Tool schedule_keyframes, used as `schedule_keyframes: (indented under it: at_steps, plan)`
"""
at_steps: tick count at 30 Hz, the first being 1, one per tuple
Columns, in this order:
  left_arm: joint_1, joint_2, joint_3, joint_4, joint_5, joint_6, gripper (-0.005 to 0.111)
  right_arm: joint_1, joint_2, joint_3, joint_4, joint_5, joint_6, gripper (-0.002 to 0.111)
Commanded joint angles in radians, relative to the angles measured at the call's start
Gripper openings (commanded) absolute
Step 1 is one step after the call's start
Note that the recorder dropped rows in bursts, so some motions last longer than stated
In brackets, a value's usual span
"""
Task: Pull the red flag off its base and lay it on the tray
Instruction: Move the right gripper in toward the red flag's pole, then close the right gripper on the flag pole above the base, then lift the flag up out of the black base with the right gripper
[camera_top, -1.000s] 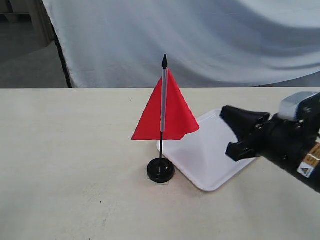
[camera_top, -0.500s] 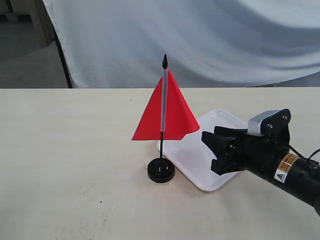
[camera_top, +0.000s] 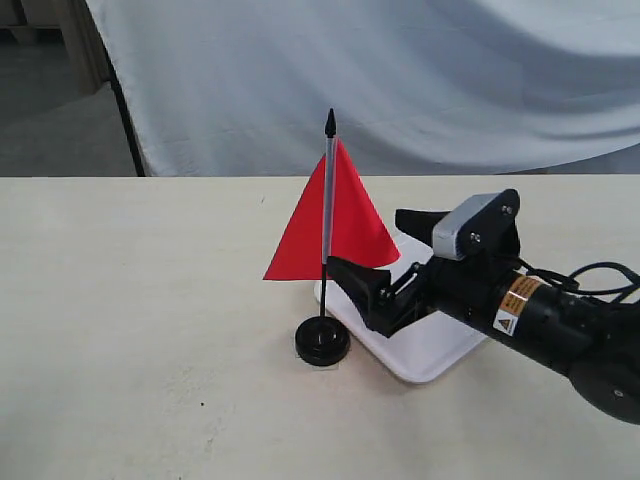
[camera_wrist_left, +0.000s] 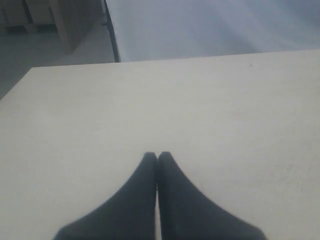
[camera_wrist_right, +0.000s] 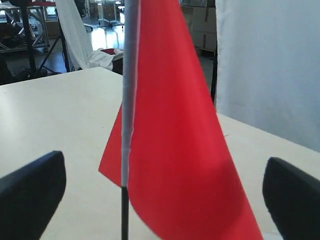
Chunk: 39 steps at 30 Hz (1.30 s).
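Observation:
The red flag (camera_top: 345, 225) stands upright, its thin black pole set in the round black base (camera_top: 322, 343) on the table. The white tray (camera_top: 432, 352) lies just right of the base, partly hidden by my right arm. My right gripper (camera_top: 368, 243) is open over the tray's near-left part, one finger close to the pole and one to the right of the cloth. In the right wrist view the flag (camera_wrist_right: 175, 125) and its pale sleeve fill the gap between the wide-apart fingers (camera_wrist_right: 30, 195). My left gripper (camera_wrist_left: 157, 156) is shut over bare table, holding nothing.
A pale table (camera_top: 150, 300) carries everything. A white cloth backdrop (camera_top: 400, 80) hangs behind its far edge. A dark post (camera_top: 125, 120) stands at the back left.
My right gripper has moved left across the tray towards the flag, from the right edge of the view to right beside the pole. Flag and base have not moved.

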Motion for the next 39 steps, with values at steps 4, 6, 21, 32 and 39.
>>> schedule_keyframes:
  at_steps: [4, 6, 21, 32, 39]
  plan:
    - [0.002, -0.001, 0.002, -0.004, -0.004, 0.000, 0.000, 0.079, 0.052, -0.111, -0.004, 0.047, -0.012, 0.103]
    - [0.002, -0.001, 0.002, -0.004, -0.004, 0.000, 0.000, 0.093, 0.072, -0.137, -0.004, 0.047, -0.012, 0.103]
    - [0.002, -0.001, 0.002, -0.004, -0.004, 0.000, 0.000, 0.135, 0.151, -0.207, 0.006, 0.091, -0.037, 0.000]
    - [0.002, -0.001, 0.002, -0.004, -0.004, 0.000, 0.000, 0.133, 0.130, -0.207, -0.033, 0.017, 0.005, -0.001]
    - [0.002, -0.001, 0.002, -0.004, -0.004, 0.000, 0.000, 0.131, -0.048, -0.207, 0.054, 0.091, -0.015, -0.001]
